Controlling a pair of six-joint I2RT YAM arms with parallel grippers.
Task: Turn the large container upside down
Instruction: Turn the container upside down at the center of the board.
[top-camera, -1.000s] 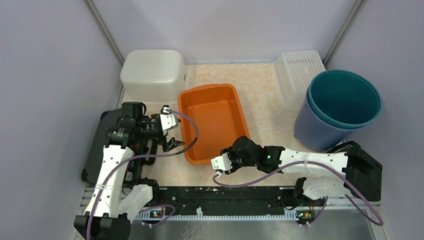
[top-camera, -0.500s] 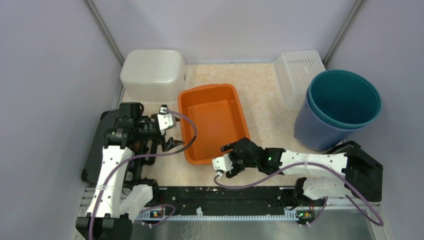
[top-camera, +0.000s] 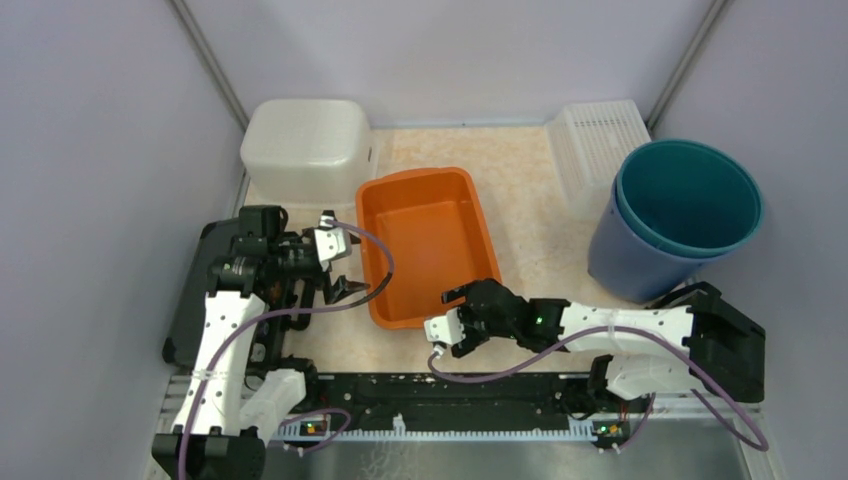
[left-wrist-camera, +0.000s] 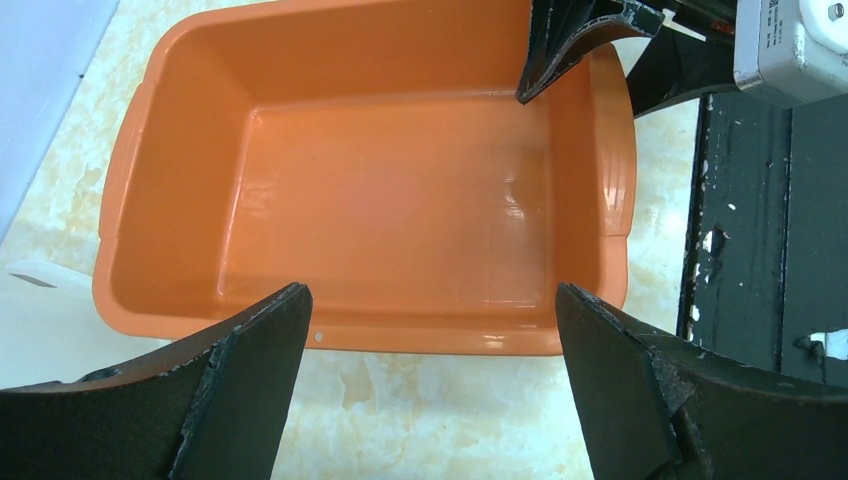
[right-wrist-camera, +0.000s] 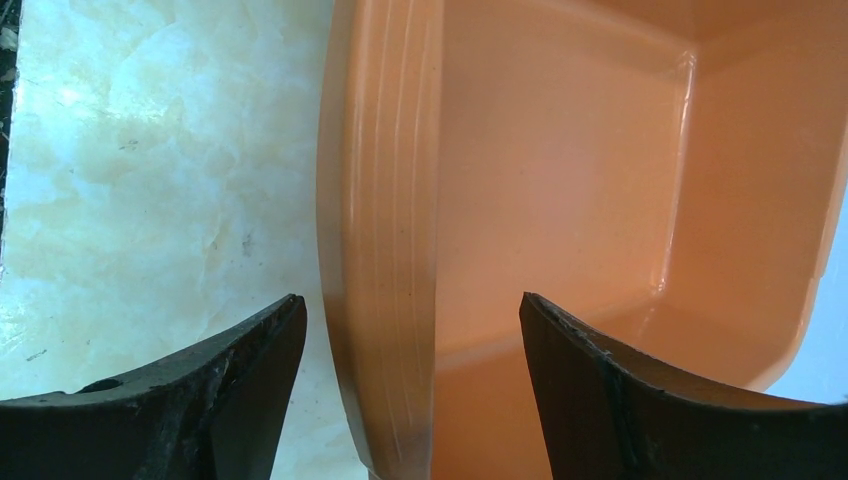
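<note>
The large orange container (top-camera: 425, 240) stands upright and empty in the middle of the table. My right gripper (top-camera: 452, 320) is open at its near short end; in the right wrist view (right-wrist-camera: 410, 390) its jaws straddle the container's near rim (right-wrist-camera: 385, 250) without touching it. My left gripper (top-camera: 345, 258) is open and empty just left of the container's long side. In the left wrist view (left-wrist-camera: 430, 390) the whole container (left-wrist-camera: 400, 190) lies beyond the fingertips, a strip of table between them, and one right-gripper finger (left-wrist-camera: 570, 40) shows at its far corner.
A white tub (top-camera: 305, 145) stands upside down at the back left. A white ribbed basket (top-camera: 600, 150) and a blue bucket (top-camera: 680, 215) stand at the back right. A black block (top-camera: 195, 290) lies at the left edge and a black rail (top-camera: 440, 390) runs along the front.
My right gripper has opened wider at the container's near end so that one finger now reaches over the rim. The left gripper has not moved. The container has not moved.
</note>
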